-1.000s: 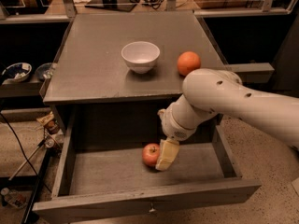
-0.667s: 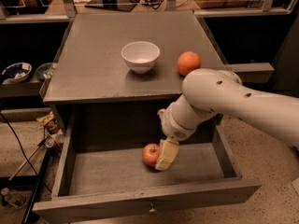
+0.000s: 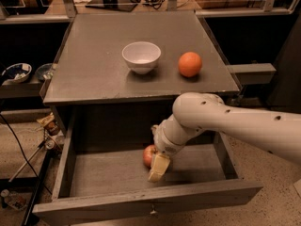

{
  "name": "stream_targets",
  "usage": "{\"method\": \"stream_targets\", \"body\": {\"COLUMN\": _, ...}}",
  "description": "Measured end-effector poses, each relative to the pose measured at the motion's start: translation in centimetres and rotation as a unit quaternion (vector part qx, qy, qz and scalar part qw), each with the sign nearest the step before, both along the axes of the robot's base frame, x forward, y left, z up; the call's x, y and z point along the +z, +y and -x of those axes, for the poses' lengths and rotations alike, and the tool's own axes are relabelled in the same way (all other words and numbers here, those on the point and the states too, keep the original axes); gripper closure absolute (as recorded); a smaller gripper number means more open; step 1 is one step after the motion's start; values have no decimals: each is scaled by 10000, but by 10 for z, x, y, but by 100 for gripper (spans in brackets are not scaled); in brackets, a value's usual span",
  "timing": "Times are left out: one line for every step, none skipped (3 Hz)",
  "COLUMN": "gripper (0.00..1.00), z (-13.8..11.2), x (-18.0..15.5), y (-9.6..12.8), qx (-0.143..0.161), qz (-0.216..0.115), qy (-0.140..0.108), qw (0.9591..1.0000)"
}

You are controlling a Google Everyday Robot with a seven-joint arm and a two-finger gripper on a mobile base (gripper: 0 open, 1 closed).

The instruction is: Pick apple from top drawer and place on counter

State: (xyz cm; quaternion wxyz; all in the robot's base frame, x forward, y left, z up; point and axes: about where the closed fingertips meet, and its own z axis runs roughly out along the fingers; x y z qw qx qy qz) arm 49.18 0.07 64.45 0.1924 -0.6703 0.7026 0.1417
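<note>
Arm (image 3: 225,121) angled down, end effector (image 3: 157,167) beside apple (image 3: 148,154) in top drawer (image 3: 141,202).

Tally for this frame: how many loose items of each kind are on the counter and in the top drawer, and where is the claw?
apple: 1, in the top drawer
orange: 1, on the counter
white bowl: 1, on the counter
total: 3
The claw is down inside the top drawer, right at the apple.
</note>
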Motion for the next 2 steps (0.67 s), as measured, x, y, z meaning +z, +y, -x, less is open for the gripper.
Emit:
{"method": "stream_targets", "body": {"gripper": 0, "z": 0, "x": -4, "y": -1, "qx": -21, "qz": -6, "qy": 28, "qw": 10000}}
{"method": "stream_targets", "body": {"gripper": 0, "z": -7, "x": -32, "y": -10, "qx": -130, "qz": 62, "qy": 186, "qw": 9997}}
